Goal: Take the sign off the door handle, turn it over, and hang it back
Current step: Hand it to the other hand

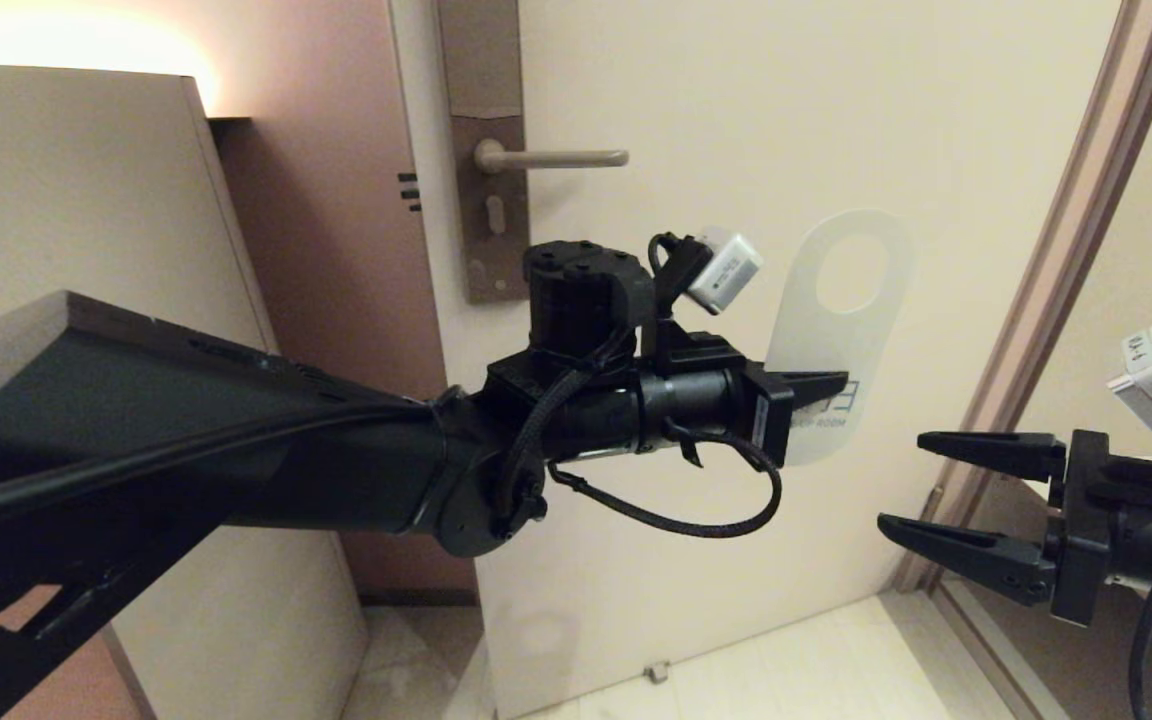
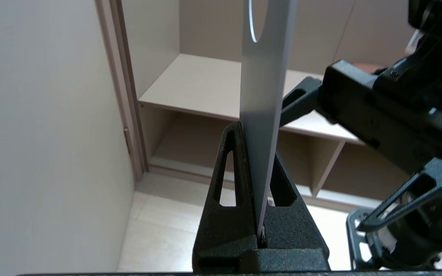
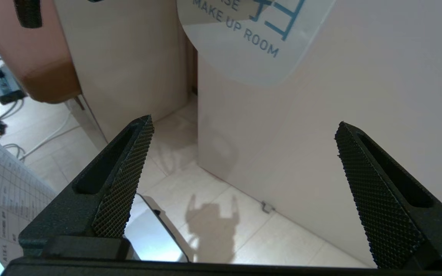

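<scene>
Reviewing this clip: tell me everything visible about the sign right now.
The sign is a flat, thin, rounded white card with a large oval hole at its upper end. It is off the door handle, upright before the door, tilted slightly. Blue "MAKE UP ROOM" lettering shows. The left hand is shut on its lower end; nothing else touches it.

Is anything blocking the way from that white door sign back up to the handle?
Nothing visible does. The left gripper holds the sign below and to the free-end side of the door handle, with only bare door between them. The open right gripper waits off to the side.

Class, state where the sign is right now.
In the head view, the sign is off the door handle, clamped in the left gripper, below and right of it.
</scene>
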Tool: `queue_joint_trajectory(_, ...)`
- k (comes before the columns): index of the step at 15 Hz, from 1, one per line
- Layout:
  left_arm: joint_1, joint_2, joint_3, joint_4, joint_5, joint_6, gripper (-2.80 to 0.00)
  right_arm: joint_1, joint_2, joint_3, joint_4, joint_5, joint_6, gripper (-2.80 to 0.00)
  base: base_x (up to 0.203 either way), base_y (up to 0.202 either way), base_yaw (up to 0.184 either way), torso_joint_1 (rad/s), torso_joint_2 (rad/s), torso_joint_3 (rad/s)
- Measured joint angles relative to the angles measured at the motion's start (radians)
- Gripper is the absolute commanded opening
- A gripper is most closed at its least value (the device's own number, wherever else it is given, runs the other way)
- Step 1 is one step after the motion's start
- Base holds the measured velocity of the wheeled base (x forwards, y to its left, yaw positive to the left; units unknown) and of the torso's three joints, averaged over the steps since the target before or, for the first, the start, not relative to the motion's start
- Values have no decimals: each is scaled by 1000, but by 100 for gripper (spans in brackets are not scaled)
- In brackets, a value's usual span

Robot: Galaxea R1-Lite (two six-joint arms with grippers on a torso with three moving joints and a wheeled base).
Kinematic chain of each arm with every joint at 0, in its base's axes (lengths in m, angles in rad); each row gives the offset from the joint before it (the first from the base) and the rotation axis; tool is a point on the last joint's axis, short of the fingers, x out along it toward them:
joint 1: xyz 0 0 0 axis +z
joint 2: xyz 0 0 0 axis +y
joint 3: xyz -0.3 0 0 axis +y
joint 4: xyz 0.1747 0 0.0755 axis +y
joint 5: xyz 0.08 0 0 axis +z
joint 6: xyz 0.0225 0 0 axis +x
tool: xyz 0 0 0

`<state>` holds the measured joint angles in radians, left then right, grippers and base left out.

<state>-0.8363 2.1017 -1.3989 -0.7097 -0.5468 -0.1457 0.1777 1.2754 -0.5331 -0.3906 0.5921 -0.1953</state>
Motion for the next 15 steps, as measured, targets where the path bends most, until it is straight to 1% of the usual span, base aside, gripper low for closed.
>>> queue_joint_trajectory(3,8,2,0,-83,1,-65,-280,8,22,-25,0,47,-1,0,0,0,0,0,0,0)
queue_joint_trajectory(6,9,6,4,-99,3,-66,-280,29,36,-39,-3,72,1,0,0,0,0,0,0,0)
queue_joint_trajectory(8,8,5,10,-119,2,-66,-280,40,44,-43,-40,115,0,0,0,0,0,0,0,0)
queue_joint_trajectory(9,5,5,13,-127,3,-66,-280,43,48,-42,-63,123,0,0,0,0,0,0,0,0)
queue_joint_trajectory(13,-5,5,17,-132,4,-72,-280,45,53,-7,-107,131,1,0,0,0,0,0,0,0)
queue_joint_trajectory(15,-26,5,17,-148,3,-92,-280,46,55,-1,-127,136,1,0,0,0,0,0,0,0)
